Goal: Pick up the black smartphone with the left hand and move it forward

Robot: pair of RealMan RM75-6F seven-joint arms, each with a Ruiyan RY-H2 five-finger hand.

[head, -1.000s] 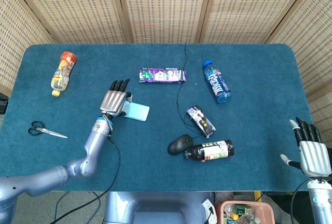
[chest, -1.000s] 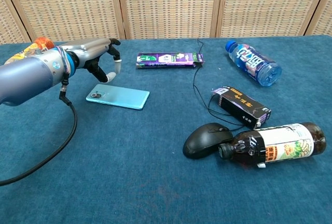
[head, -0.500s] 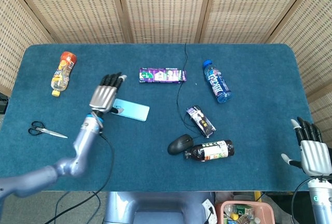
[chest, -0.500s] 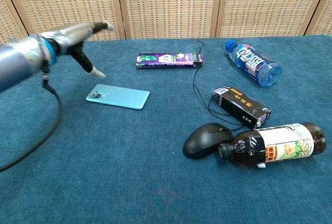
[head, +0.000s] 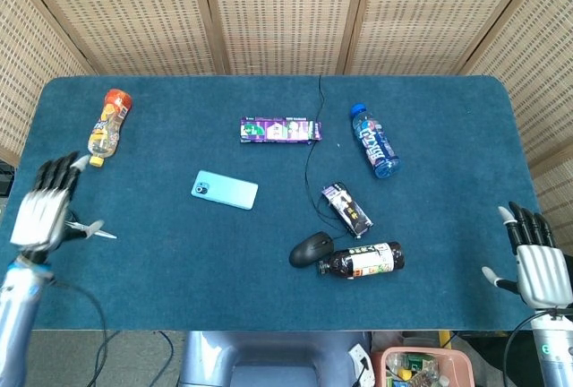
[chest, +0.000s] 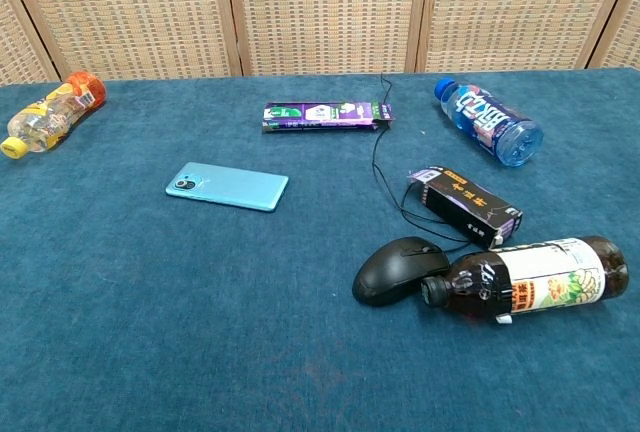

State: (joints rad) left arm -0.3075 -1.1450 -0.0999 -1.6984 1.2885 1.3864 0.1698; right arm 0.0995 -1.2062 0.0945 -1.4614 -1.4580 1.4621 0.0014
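The left hand (head: 40, 205) is hovering at the near-left edge of the blue cloth-covered table (head: 269, 262), its fingers spread wide and pointing away from the robot, and it is holding nothing. The thin metal scissors (head: 95, 227) are lying partly under it: only the blade end is poking out from beneath the hand's right side, and the handles are hidden by the palm. Whether the hand is touching them or hanging just above cannot be told from the head view, and the chest view is showing neither hand.

Judging by the earlier views, the hand has drawn back from the smartphone and only happens to be over the scissors. Nothing is calling for lowering the hand onto the hidden handles and curling the fingers under a flat, thin thing that is lying tight against the cloth.

Just beyond the fingertips, a clear plastic bottle with an orange cap and yellow label (head: 106, 124) is lying on its side. A light blue flat smartphone (head: 224, 190) is resting well off to the hand's right.

The right hand (head: 538, 262) is waiting off the table's near-right corner, fingers straight and apart, also holding nothing
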